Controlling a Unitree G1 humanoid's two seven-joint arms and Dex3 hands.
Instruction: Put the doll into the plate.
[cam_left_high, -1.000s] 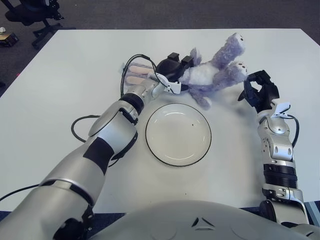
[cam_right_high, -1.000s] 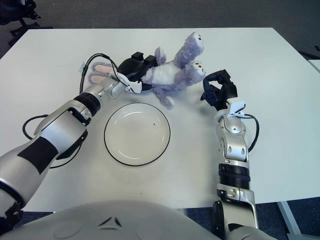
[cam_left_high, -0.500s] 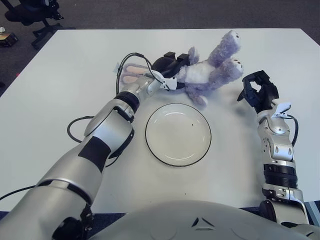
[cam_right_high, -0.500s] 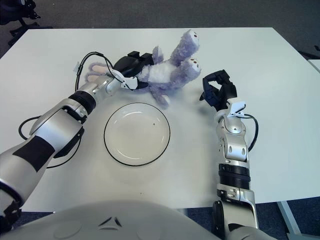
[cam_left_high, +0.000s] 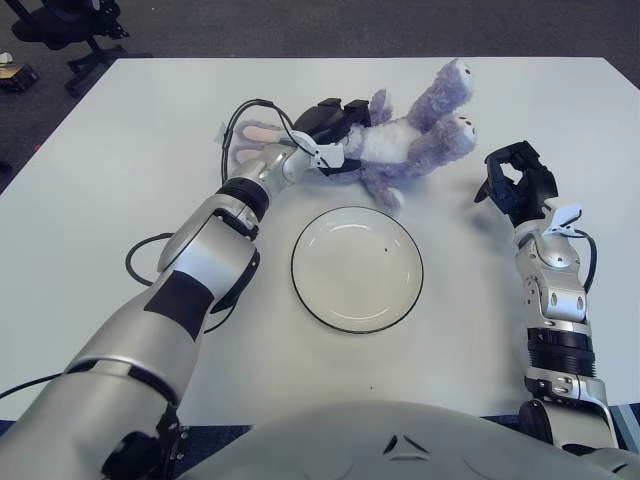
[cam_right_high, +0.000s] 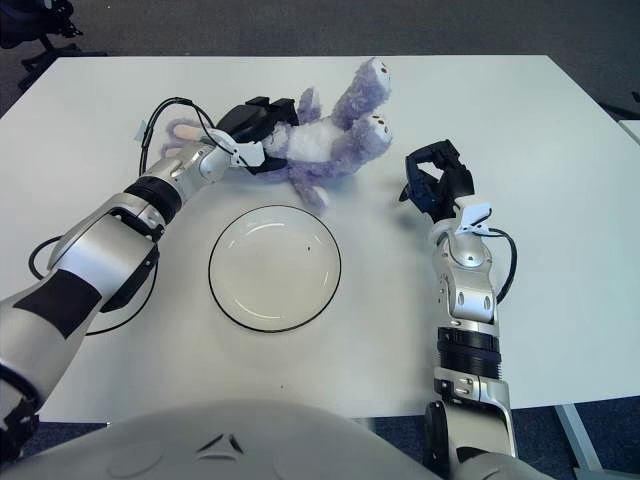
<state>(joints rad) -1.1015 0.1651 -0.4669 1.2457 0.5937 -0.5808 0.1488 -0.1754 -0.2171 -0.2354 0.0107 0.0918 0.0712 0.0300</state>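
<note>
A purple and white plush doll (cam_left_high: 405, 145) lies on the white table beyond the plate, its legs pointing up and right, its long pink-lined ears (cam_left_high: 255, 140) to the left. My left hand (cam_left_high: 328, 125) is shut on the doll's head and upper body. An empty white plate (cam_left_high: 357, 268) with a dark rim sits in the middle of the table, nearer to me than the doll. My right hand (cam_left_high: 515, 180) hovers at the right of the doll's feet, fingers curled and holding nothing.
A black cable (cam_left_high: 150, 260) loops on the table beside my left arm. The table's far edge (cam_left_high: 360, 60) runs behind the doll. An office chair (cam_left_high: 70, 25) stands on the floor at the far left.
My left hand has dragged the doll up and to the left, farther from the plate. My right hand has stayed in place.
</note>
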